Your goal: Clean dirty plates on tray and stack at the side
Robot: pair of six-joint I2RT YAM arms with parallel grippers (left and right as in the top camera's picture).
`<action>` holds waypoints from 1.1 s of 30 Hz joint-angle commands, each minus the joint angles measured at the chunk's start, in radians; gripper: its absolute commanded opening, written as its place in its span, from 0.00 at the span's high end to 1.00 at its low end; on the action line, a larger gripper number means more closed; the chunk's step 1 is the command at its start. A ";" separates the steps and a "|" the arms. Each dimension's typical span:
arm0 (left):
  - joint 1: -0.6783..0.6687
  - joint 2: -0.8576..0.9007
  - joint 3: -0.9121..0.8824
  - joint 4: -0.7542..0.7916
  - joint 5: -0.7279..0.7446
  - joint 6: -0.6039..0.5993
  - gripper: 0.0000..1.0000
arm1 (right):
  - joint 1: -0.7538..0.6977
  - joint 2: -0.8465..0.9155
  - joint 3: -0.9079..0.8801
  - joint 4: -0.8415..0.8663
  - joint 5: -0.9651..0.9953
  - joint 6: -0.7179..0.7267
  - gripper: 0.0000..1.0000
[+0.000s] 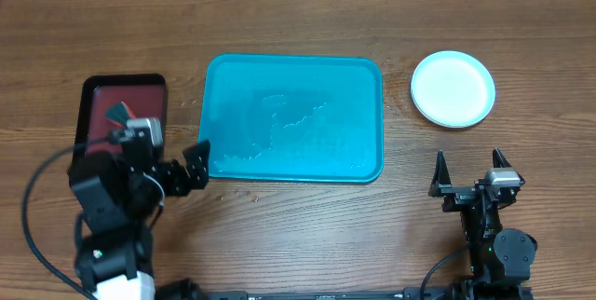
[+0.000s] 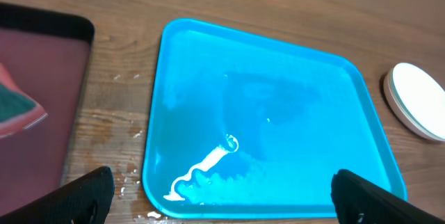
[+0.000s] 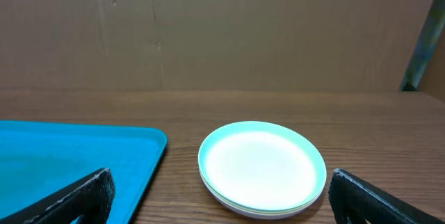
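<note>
Flanking the teal tray [image 1: 354,86], a dark-red tray [image 1: 140,90] lies left, stacked plates [image 1: 453,88] right.

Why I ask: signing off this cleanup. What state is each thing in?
plates: stacked on the table right of the tray, top one free of smears.
tray: holds no plates, wet streaks on it.
dark-red tray: left of the tray, a green-and-red item on it.
left gripper: open, empty.
right gripper: open, empty.
</note>
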 commanded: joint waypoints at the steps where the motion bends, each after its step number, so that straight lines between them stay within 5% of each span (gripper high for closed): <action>1: -0.002 -0.092 -0.128 0.101 0.021 -0.034 0.00 | -0.007 -0.007 -0.010 0.008 0.000 -0.004 0.00; 7: -0.007 -0.230 -0.360 0.291 0.016 -0.055 0.00 | -0.007 -0.007 -0.010 0.008 0.000 -0.004 0.00; 12: -0.072 -0.341 -0.512 0.430 -0.120 -0.248 0.00 | -0.007 -0.007 -0.010 0.008 0.000 -0.004 0.00; 19: -0.195 -0.475 -0.578 0.446 -0.367 -0.358 0.01 | -0.007 -0.007 -0.010 0.008 0.000 -0.004 0.00; 33: -0.206 -0.636 -0.619 0.448 -0.468 -0.406 0.00 | -0.007 -0.007 -0.010 0.008 0.000 -0.004 0.00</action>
